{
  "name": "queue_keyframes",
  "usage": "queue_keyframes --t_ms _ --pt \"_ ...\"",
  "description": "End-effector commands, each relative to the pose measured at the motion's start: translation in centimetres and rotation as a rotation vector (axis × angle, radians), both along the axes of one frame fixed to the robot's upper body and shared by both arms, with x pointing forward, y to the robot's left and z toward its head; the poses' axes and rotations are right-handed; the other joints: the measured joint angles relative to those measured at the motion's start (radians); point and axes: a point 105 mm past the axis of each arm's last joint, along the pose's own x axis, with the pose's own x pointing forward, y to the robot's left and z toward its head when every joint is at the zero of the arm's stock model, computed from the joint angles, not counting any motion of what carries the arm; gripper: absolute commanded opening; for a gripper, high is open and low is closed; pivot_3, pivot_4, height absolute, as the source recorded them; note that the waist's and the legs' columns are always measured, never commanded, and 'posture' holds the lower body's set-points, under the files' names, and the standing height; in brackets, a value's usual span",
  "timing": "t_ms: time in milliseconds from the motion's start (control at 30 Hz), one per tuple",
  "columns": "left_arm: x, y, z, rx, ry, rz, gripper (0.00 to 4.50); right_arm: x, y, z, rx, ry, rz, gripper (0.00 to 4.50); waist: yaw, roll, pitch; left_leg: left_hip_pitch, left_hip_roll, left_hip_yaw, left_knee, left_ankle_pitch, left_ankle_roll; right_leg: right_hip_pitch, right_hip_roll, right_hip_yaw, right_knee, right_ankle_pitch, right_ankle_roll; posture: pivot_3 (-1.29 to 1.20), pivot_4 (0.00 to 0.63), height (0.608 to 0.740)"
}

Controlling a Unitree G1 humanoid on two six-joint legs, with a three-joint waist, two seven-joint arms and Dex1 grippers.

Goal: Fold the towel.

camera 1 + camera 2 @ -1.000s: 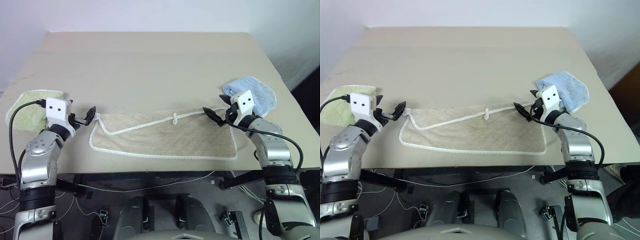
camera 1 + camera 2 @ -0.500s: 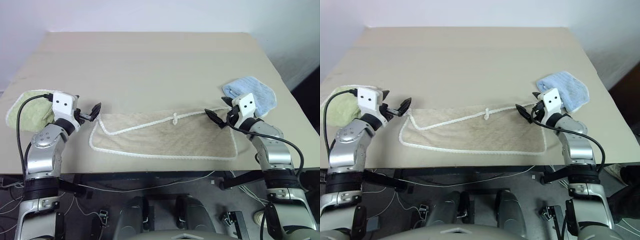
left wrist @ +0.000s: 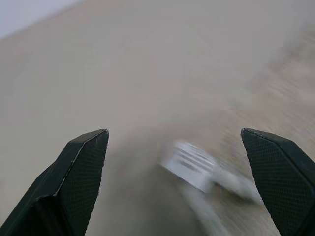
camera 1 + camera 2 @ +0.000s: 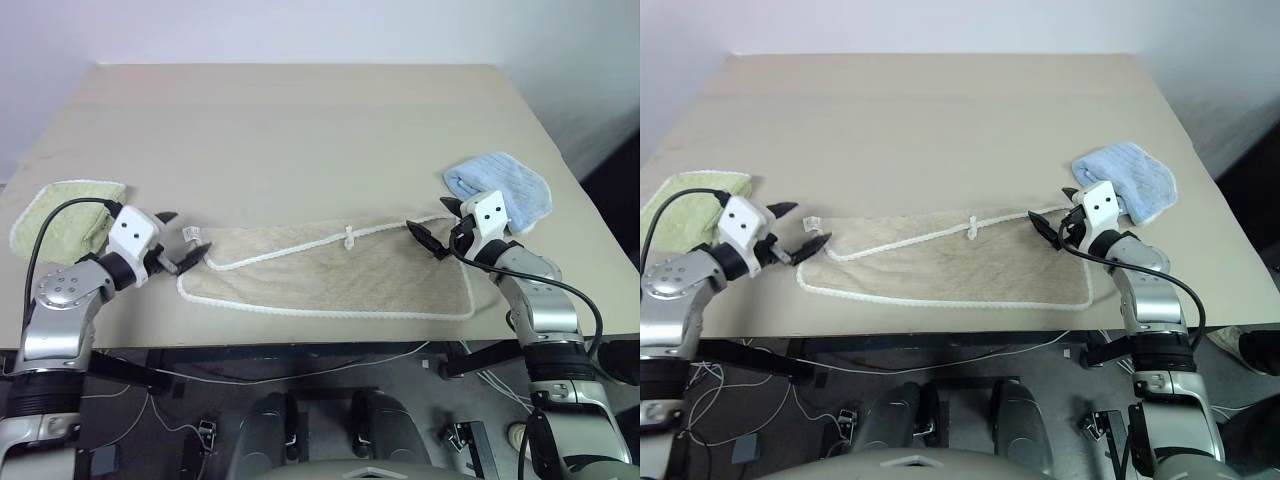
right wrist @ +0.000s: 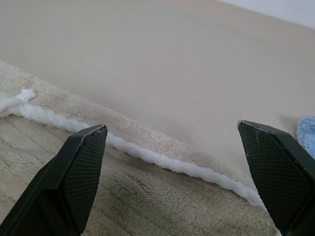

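Left eye view: your towel (image 4: 330, 275) lies lengthwise between both grippers on the surface (image 4: 300, 130). Left gripper (image 4: 183, 250), open, is nearest the towel's left corner; right gripper (image 4: 434, 227), open, overhangs the right corner.

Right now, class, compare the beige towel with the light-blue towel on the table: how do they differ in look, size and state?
The beige towel is much larger than the light-blue towel. The beige towel lies folded over into a long strip near the table's front edge, while the light-blue one sits bunched into a small heap by the right edge. The beige towel has white corded trim along its borders; the light-blue one shows white trim too. Both rest on the table, and neither is held.
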Motion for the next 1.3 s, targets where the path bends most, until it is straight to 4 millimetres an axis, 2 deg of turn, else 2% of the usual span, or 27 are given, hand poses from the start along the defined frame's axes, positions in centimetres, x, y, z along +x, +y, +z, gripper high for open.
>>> queue_keyframes --t_ms 33,167,300,400,533,767,1100,1300 --pt "-0.7 -1.5 0.0 0.05 0.029 -0.15 4.5 -0.3 -0.1 1.4 -0.005 -0.054 -0.004 4.46 0.002 0.0 0.0 0.0 0.0 0.0 0.0 0.0 0.0 0.0 0.0 0.0 0.0 0.0 0.0 0.0 0.15 0.74" --pt "0.0 -3.1 -0.3 0.049 0.057 -0.222 4.5 -0.5 -0.2 1.3 -0.005 -0.053 -0.013 4.46 0.004 0.0 0.0 0.0 0.0 0.0 0.0 0.0 0.0 0.0 -0.001 0.0 0.0 0.0 0.0 0.0 0.15 0.74" --pt "0.6 -4.3 -1.8 0.087 0.096 -0.275 4.5 -0.7 -0.2 1.4 -0.002 -0.058 -0.026 4.46 0.001 0.0 0.0 0.0 0.0 0.0 0.0 0.0 0.0 0.0 0.0 0.0 0.001 0.0 0.0 0.0 0.15 0.74" --pt "1.0 -4.5 -2.9 0.152 0.114 -0.286 4.5 -1.0 -0.5 1.3 -0.002 -0.058 -0.039 4.46 0.001 0.0 0.0 0.0 0.0 0.0 0.0 0.0 0.001 0.0 0.0 0.0 0.001 0.0 0.0 0.0 0.15 0.74" --pt "1.9 -3.6 -3.4 0.267 0.095 -0.261 4.5 -1.4 -0.8 1.4 -0.002 -0.059 -0.058 4.46 0.004 0.002 -0.002 0.001 -0.001 0.0 0.001 0.0 0.001 0.001 0.0 0.0 0.001 0.0 0.001 0.0 0.15 0.74" --pt "2.8 -1.8 -2.4 0.322 0.041 -0.207 4.5 -1.6 -0.8 1.4 -0.001 -0.054 -0.063 4.46 -0.002 0.004 -0.003 0.002 0.0 0.0 0.001 0.0 0.001 0.001 0.0 0.0 0.002 0.0 0.0 0.0 0.15 0.74" --pt "1.1 0.5 -2.0 0.437 0.021 -0.224 4.5 -1.1 -0.2 1.4 0.001 -0.048 -0.043 4.46 -0.004 0.005 -0.003 0.002 0.0 0.0 0.001 0.0 0.001 0.001 0.0 0.001 0.002 -0.001 0.001 0.0 0.15 0.74" --pt "1.1 0.7 -1.9 0.481 -0.012 -0.232 4.5 -0.8 0.2 1.3 0.003 -0.047 -0.034 4.46 -0.002 0.005 -0.003 0.002 0.0 0.0 0.001 0.0 0.001 0.001 0.0 0.001 0.002 -0.001 0.001 0.0 0.15 0.74"
